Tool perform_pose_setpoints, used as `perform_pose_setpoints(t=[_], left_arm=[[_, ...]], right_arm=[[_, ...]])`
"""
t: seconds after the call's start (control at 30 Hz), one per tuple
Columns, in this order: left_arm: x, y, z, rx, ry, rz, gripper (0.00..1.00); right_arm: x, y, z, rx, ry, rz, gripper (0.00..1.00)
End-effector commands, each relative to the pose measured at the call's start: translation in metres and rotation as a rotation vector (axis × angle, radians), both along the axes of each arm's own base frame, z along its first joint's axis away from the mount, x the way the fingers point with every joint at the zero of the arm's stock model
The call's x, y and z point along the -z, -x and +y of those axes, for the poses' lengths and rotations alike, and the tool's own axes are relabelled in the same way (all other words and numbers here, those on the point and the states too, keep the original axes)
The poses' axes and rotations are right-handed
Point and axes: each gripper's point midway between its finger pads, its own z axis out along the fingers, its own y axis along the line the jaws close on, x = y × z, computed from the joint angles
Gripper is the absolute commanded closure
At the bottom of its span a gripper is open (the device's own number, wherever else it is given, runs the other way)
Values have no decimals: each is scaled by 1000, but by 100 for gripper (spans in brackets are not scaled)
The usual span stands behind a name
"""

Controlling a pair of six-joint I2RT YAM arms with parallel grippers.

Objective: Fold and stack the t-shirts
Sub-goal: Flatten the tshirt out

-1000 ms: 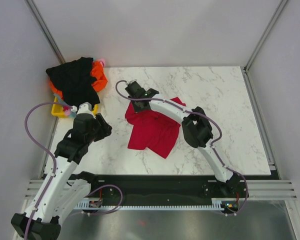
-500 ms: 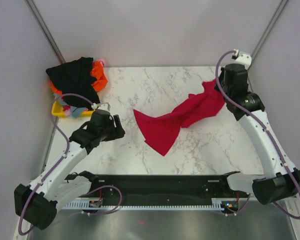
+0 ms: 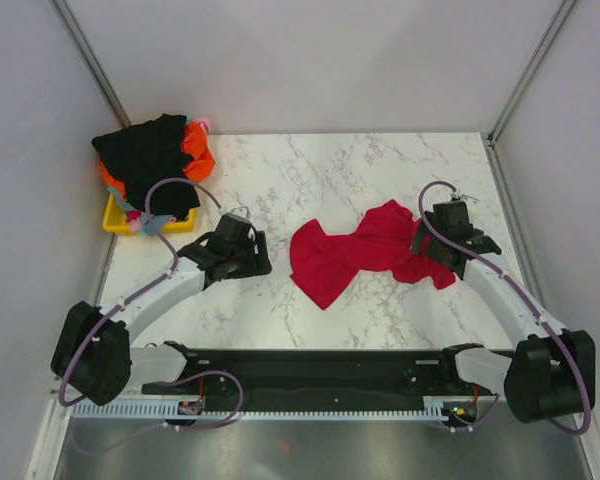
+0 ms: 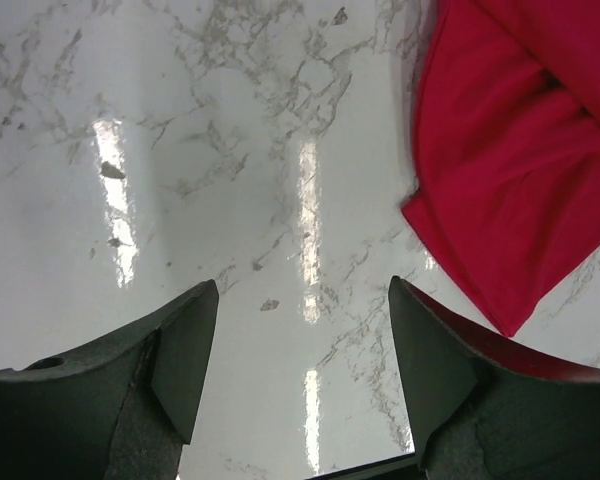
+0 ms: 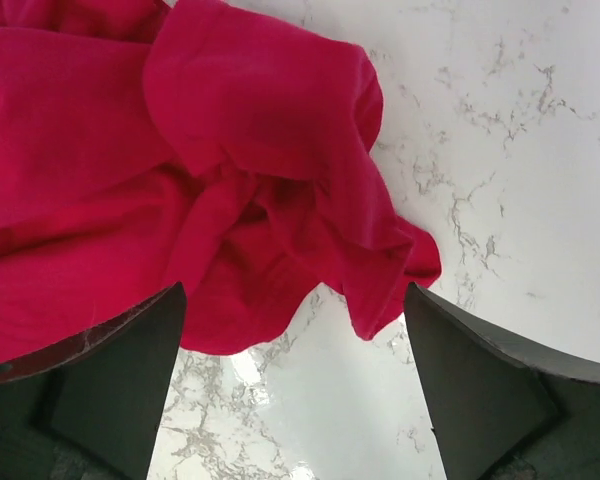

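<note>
Crimson t-shirt (image 3: 360, 255) crumpled on marble table (image 3: 330, 170)

I work in a robotics lab cell, not a home. Plain grey panels (image 3: 310, 60) box me in, framed by bare aluminium posts (image 3: 91, 62). The marble-patterned tabletop (image 3: 330, 170) ends at a black base plate (image 3: 320, 365) where my left arm (image 3: 150, 295) and right arm (image 3: 505, 290) are bolted, with purple cables (image 3: 175, 181) looping loose.

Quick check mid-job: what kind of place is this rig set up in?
Probably a lab test booth, not a home: plain grey panel walls on metal frame posts enclose a white marble-patterned tabletop.
</note>
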Motion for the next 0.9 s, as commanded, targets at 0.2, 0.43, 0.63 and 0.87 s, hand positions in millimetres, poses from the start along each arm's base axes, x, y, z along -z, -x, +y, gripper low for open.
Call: perform_pose_setpoints(t=[0.2,0.43,0.63,0.87], left_arm=[[-8,-93,-80,156,24,-116,23],[2,-165,-125,299,-28,-187,21],[14,-186,-160,409,27,-172,24],[32,-185,-167,414,50,-127,39]], right_arm=[[-42,-17,15,-13,-99,-178,2],[-51,-15,22,-84,-105,-184,2],[-53,-14,28,-131,-114,-173,2],[-47,-18,33,-160,-122,-144,2]])
